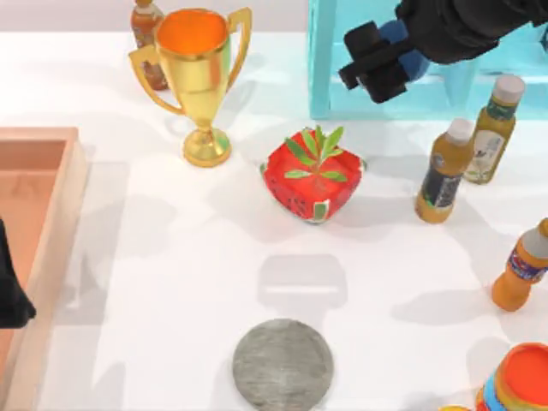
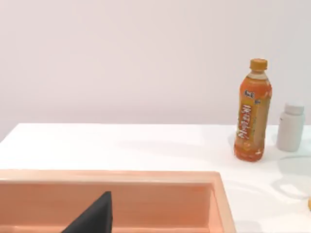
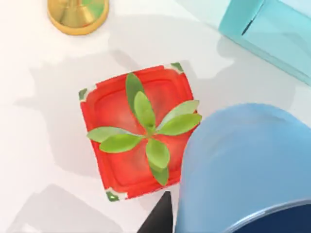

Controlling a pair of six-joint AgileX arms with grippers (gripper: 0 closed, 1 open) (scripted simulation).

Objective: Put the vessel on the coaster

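The vessel (image 1: 414,62), a small blue cup, hangs high over the back right of the table with my right gripper (image 1: 384,60) shut on it. Up close in the right wrist view the vessel (image 3: 243,165) is light blue with a darker blue band, and one dark finger (image 3: 158,219) shows beside it. The coaster (image 1: 282,364), a flat mottled grey disc, lies near the table's front edge, far from the vessel. My left gripper (image 1: 10,295) is parked at the left edge over a wooden tray.
A red watermelon-patterned pot (image 1: 312,175) with green leaves sits mid-table between vessel and coaster. A gold trophy (image 1: 199,77) stands at the back left, a teal rack (image 1: 325,60) at the back, several bottles (image 1: 443,171) on the right, and a wooden tray (image 1: 43,231) on the left.
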